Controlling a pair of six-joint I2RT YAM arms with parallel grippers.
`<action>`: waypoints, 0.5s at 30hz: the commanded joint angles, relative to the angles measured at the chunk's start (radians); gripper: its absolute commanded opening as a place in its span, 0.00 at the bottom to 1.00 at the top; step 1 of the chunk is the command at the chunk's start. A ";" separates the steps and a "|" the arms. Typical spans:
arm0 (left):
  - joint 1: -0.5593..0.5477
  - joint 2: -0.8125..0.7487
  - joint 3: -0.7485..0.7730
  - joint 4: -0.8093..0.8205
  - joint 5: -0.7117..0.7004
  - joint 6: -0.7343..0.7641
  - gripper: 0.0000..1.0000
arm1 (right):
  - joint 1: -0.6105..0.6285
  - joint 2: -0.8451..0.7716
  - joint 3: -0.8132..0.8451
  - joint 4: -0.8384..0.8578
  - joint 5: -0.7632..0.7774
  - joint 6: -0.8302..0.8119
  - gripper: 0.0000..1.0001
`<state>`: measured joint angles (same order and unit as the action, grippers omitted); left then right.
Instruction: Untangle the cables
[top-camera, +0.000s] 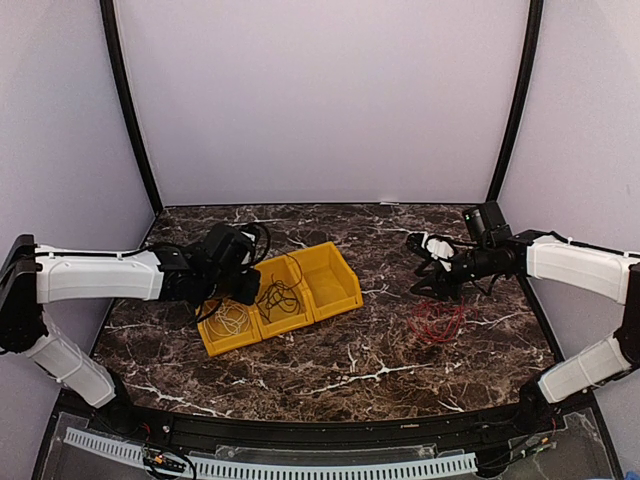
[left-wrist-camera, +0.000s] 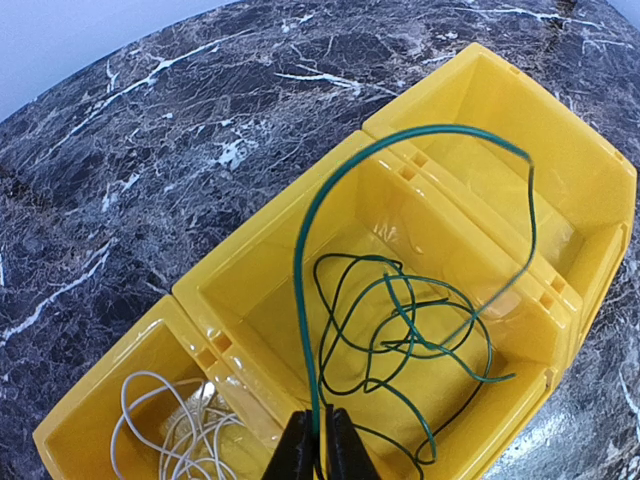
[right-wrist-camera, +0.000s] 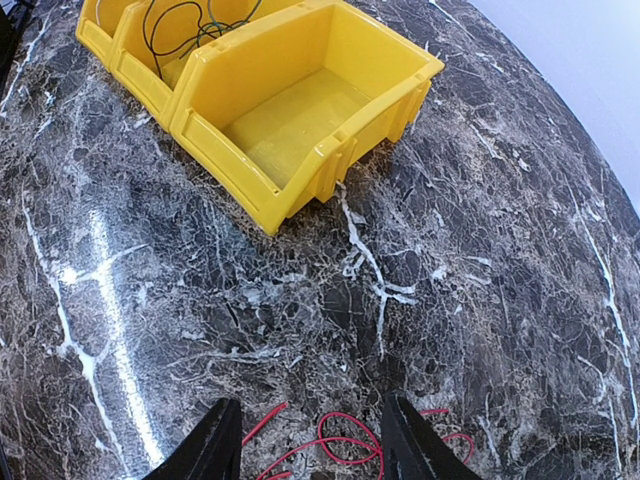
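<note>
Closest to the lens on the left wrist, the left tool (left-wrist-camera: 320, 445) is pinched shut on the black cable (left-wrist-camera: 400, 330), which reads dark green in this view. From the fingertips the strand rises, arcs over toward 1 o'clock and drops into the loose tangle lying in the middle bin (left-wrist-camera: 270, 218). At 7 o'clock the white cable (left-wrist-camera: 165, 435) sits in the end bin (left-wrist-camera: 120, 370), its lower loops cut off by the frame edge.

From overhead I lose that grip altogether: the left wrist sits over the bins' edge, and the raised strand is too thin to trace. Overhead does give me the layout. The three yellow bins lie in a diagonal row at 9 o'clock on the table (top-camera: 330, 370). The red cable (top-camera: 437, 322) lies loose on the marble at 4 o'clock, well apart from them.

The right tool (top-camera: 422, 270) hangs just beyond the red cable, fingers spread, gripping nothing. Its own camera shows red loops between the two fingers at 6 o'clock, mostly cropped, and I cannot tell whether the tips touch them. That view also shows the floor of the third bin (right-wrist-camera: 300, 110), at 12 o'clock.
</note>
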<state>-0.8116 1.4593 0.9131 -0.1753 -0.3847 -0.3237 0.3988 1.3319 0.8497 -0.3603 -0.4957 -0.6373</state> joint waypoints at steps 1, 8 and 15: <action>0.003 0.033 0.044 -0.098 0.001 -0.023 0.14 | -0.003 0.006 0.002 0.001 0.003 -0.009 0.50; 0.003 0.027 0.133 -0.169 -0.009 -0.016 0.36 | -0.003 0.006 0.000 -0.001 0.005 -0.010 0.50; 0.003 -0.042 0.153 -0.143 0.007 -0.006 0.52 | -0.002 0.015 0.003 -0.003 0.006 -0.013 0.50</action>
<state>-0.8116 1.4715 1.0229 -0.3065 -0.3817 -0.3367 0.3988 1.3323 0.8497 -0.3634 -0.4950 -0.6422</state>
